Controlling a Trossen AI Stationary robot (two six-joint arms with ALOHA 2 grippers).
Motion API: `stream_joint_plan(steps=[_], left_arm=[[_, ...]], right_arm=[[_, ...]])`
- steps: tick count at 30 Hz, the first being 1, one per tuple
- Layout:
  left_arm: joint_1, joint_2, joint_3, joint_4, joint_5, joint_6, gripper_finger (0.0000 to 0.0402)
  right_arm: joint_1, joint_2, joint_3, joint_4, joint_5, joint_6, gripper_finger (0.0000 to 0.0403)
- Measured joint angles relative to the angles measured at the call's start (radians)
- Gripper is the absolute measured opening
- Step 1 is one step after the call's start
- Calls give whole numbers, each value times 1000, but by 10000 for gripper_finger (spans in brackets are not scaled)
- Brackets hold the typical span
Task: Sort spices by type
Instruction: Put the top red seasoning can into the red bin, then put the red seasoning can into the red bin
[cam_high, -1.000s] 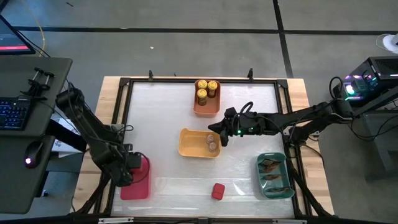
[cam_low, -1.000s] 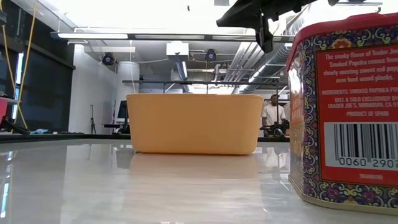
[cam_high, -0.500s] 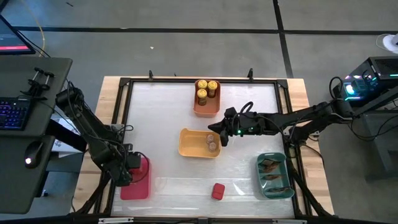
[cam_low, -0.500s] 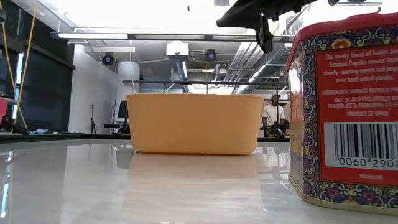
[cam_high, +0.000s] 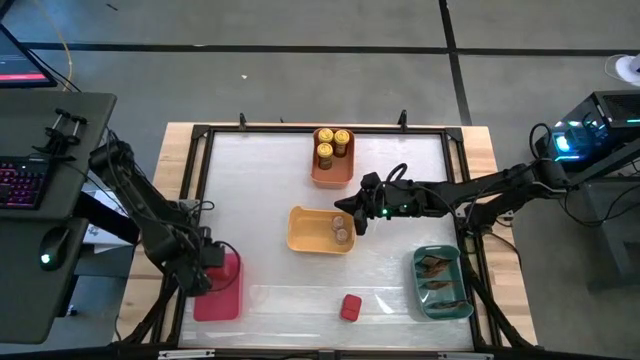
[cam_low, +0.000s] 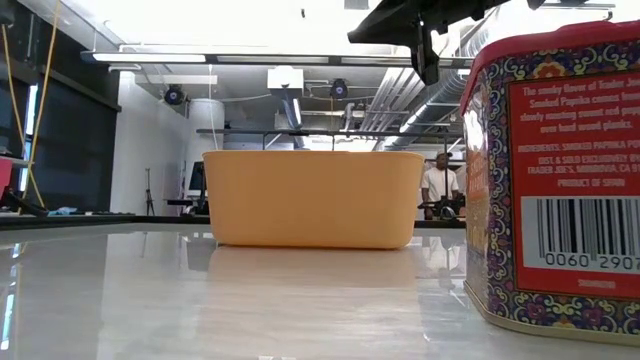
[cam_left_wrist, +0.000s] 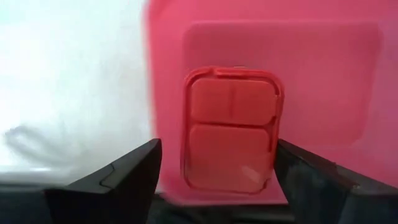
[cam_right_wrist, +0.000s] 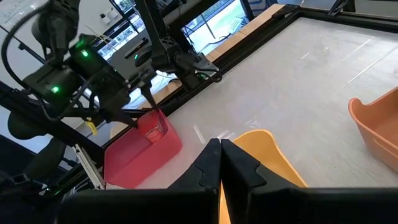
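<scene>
My left gripper points down over the red bin, open. A red tin lies on the bin's floor below and between its fingers, which stand apart from it. Another red tin stands on its base on the table near the front edge. My right gripper hangs shut over the yellow bin, above the grey-brown jars inside it. Yellow-lidded jars stand in the orange bin. Brownish packets lie in the teal bin.
A dark frame runs around the white tabletop. The four bins sit apart: red at the front left, orange at the far middle, yellow in the centre, teal at the front right. Bare table lies between them. A person stands in the room far behind the table.
</scene>
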Motion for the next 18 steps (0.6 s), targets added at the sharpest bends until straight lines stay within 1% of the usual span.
stream_joint_plan(steps=[5, 8, 10, 12, 15, 18], left_arm=[[23, 0, 74, -113, -15, 38, 291], [34, 0, 127, -124, -21, 67, 291], [39, 0, 165, -122, -48, 75, 291], [44, 0, 204, -123, -89, 86, 291], [56, 0, 267, -100, -177, 106, 291], [79, -1, 319, -1, -291, 178, 290]], right_arm=[[0, 0, 0, 0, 0, -5, 0], [0, 0, 0, 0, -9, -6, 0], [0, 0, 0, 0, -12, -7, 0], [3, 0, 0, 0, -17, -4, 0], [3, 0, 0, 12, -60, 27, 0], [7, 0, 0, 58, -97, 53, 0]])
